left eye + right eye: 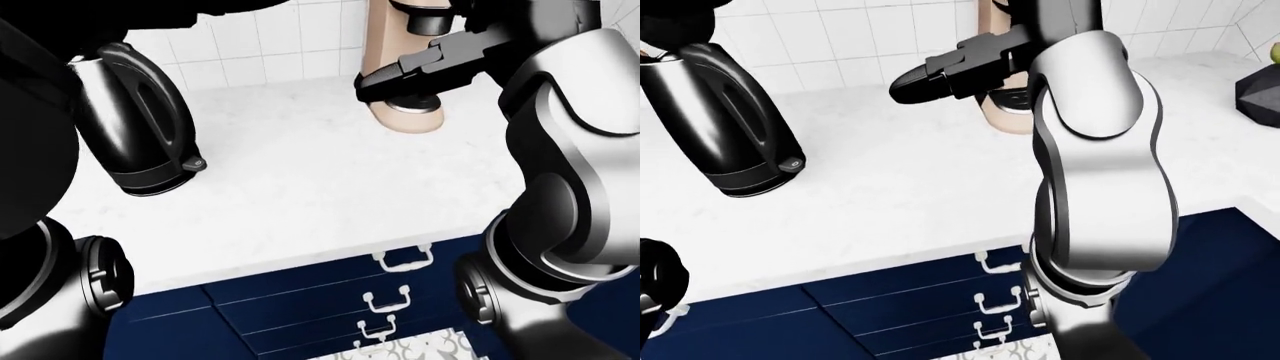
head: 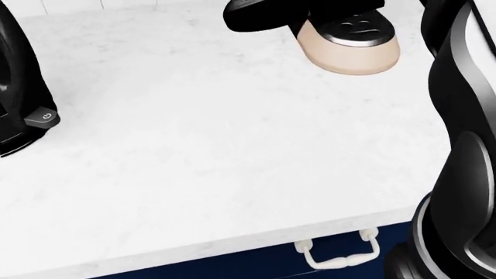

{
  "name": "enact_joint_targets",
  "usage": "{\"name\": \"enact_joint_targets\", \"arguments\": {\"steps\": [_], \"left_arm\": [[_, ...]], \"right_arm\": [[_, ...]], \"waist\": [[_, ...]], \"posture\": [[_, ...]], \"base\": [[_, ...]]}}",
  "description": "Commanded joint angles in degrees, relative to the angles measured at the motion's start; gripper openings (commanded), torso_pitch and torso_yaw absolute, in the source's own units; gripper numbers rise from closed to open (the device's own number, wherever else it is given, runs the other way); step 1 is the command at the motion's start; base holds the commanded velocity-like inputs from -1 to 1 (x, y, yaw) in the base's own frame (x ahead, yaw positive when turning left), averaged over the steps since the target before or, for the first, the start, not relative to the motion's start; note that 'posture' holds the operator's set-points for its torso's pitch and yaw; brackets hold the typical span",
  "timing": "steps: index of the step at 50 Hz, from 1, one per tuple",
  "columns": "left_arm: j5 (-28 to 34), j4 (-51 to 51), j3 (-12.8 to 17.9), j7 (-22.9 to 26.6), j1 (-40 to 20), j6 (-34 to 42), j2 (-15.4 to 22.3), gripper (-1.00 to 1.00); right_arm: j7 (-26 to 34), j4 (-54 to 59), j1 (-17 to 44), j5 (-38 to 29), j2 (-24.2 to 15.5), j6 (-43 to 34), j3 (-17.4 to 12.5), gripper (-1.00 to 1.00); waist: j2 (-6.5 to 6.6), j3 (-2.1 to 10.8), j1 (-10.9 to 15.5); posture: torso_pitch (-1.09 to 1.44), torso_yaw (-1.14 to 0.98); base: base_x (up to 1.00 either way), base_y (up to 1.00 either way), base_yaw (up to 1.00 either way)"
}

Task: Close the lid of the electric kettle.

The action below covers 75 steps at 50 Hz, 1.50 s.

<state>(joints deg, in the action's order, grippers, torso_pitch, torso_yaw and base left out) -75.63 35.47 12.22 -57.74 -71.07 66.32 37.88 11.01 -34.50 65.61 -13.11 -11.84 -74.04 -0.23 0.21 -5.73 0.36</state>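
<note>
The black electric kettle (image 1: 730, 127) stands on the white counter (image 1: 300, 195) at the left of the eye views; its base and power switch (image 2: 45, 117) show at the head view's left edge. My left hand (image 1: 672, 21) is a dark shape right over the kettle's top and hides the lid, so I cannot tell how the lid stands or whether the fingers touch it. My right hand (image 1: 365, 86) hovers above the counter to the right of the kettle, well apart from it. Its fingers are stretched out toward the left and hold nothing.
A beige appliance (image 2: 349, 49) stands on the counter by the tiled wall, just behind my right hand. Navy drawers with white handles (image 1: 403, 259) run below the counter edge. A dark bowl-like object (image 1: 1260, 90) sits at the far right.
</note>
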Motion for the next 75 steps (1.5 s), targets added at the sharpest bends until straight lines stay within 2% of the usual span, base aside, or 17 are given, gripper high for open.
{"name": "enact_joint_targets", "arguments": {"steps": [1, 4, 7, 13, 16, 21, 22, 24, 26, 28, 31, 32, 33, 35, 38, 46, 75], "left_arm": [[0.6, -0.6, 0.0, 0.0, -1.4, -0.9, 0.1, 1.0], [1.0, -0.6, -0.1, 0.4, -1.3, -0.8, -0.1, 1.0], [1.4, -0.6, -0.1, 0.5, -1.3, -0.7, -0.3, 1.0], [1.7, -0.5, 0.0, 0.7, -1.3, -0.4, -0.5, 1.0], [1.6, -0.5, 0.1, 0.6, -1.3, -0.3, -0.7, 1.0], [1.6, -0.5, 0.1, 0.6, -1.4, -0.1, -0.7, 1.0], [1.5, -0.5, 0.1, 0.4, -1.5, 0.0, -0.7, 1.0], [1.4, -0.5, 0.2, 0.4, -1.5, 0.0, -0.6, 1.0], [1.3, -0.5, 0.2, 0.3, -1.5, 0.0, -0.5, 1.0], [1.2, -0.4, 0.2, 0.2, -1.5, 0.0, -0.5, 1.0], [1.1, -0.2, 0.2, 0.2, -1.5, -0.2, -0.5, 1.0], [0.7, -0.1, 0.3, 0.0, -1.7, -0.2, -0.5, 1.0], [0.6, 0.0, 0.2, -0.1, -1.8, -0.2, -0.3, 1.0], [1.1, -0.1, 0.0, 0.3, -1.6, -0.3, -0.2, 1.0], [1.4, 0.1, -0.4, 0.1, -1.7, 0.5, -0.3, 1.0], [2.4, -0.1, -0.6, 0.0, -1.9, 2.5, -1.2, 1.0], [2.3, -0.1, 0.1, -0.3, -2.2, 3.3, -1.5, 1.0]], "right_arm": [[-0.1, -0.3, 1.5, -0.9, -0.6, 1.4, -0.7, 1.0], [0.3, -0.4, 1.5, -1.1, -0.5, 1.6, -0.8, 1.0], [0.5, -0.3, 1.5, -1.3, -0.4, 2.2, -1.0, 1.0], [0.7, -0.4, 1.5, -1.7, -0.1, 2.3, -1.0, 1.0], [0.7, -0.2, 1.4, -2.0, -0.1, 2.2, -0.7, 1.0], [1.0, -0.1, 1.4, -2.8, -0.2, 1.8, -0.4, 1.0], [1.2, 0.0, 1.4, -3.0, -0.2, 1.8, -0.3, 1.0], [1.3, 0.0, 1.4, -3.3, -0.2, 1.8, -0.3, 1.0], [1.7, -0.3, 1.4, -3.3, 0.0, 1.9, -0.4, 1.0], [2.0, -0.7, 1.5, -2.9, 0.6, 2.2, -1.1, 1.0], [1.9, -0.6, 1.4, -3.0, 0.4, 2.6, -1.1, 1.0], [1.9, -0.7, 1.4, -3.0, 0.4, 2.6, -1.0, 1.0], [1.9, -0.7, 1.4, -3.0, 0.4, 2.6, -1.0, 1.0], [1.9, -0.7, 1.5, -3.0, 0.4, 2.6, -1.1, 1.0], [1.9, -0.9, 1.5, -3.0, 0.3, 2.5, -1.0, 1.0], [1.9, -0.8, 1.3, -3.2, 0.5, 2.8, -0.6, 1.0], [2.6, -0.9, 1.2, -3.9, 0.8, 2.8, -0.6, 1.0]], "waist": [[1.18, -0.04, -0.4], [0.7, 1.09, -0.1], [-1.55, 2.73, -0.5], [0.1, 1.45, -0.6], [2.27, 0.97, -1.5], [1.59, 2.14, -1.7], [1.93, 3.59, -1.3], [0.85, 2.88, -0.6], [-1.66, 1.74, 0.1], [-2.15, 2.31, 0.1], [2.22, 1.58, -1.3], [4.59, 1.92, -1.4], [2.85, 1.03, -1.0], [2.25, 1.13, -1.0], [-0.51, 0.72, -1.4], [1.21, 3.36, -1.0], [0.81, 12.96, -0.5]], "posture": [[0.0, 0.0], [0.0, 0.0], [0.0, 0.0], [0.0, 0.0], [0.0, 0.0], [0.0, 0.0], [0.0, 0.0], [0.0, 0.0], [0.0, 0.0], [0.0, 0.0], [0.0, 0.0], [0.0, 0.0], [0.0, 0.0], [0.0, 0.0], [0.0, 0.0], [-0.06, 0.0], [-0.35, 0.0]], "base": [[0.67, 0.0, 0.0], [0.42, 0.0, 0.0], [0.01, 0.0, 0.0], [0.0, 0.0, 0.0], [0.0, 0.0, 0.0], [0.0, 0.0, 0.0], [0.05, 0.05, 0.0], [0.14, 0.3, 0.0], [0.17, 0.35, 0.0], [0.14, 0.17, 0.0], [0.0, 0.0, 0.0], [0.0, 0.0, 0.0], [0.0, 0.0, 0.0], [0.0, 0.0, 0.0], [0.0, 0.0, 0.0], [0.0, 0.0, 0.0], [0.0, 0.0, 0.0]]}}
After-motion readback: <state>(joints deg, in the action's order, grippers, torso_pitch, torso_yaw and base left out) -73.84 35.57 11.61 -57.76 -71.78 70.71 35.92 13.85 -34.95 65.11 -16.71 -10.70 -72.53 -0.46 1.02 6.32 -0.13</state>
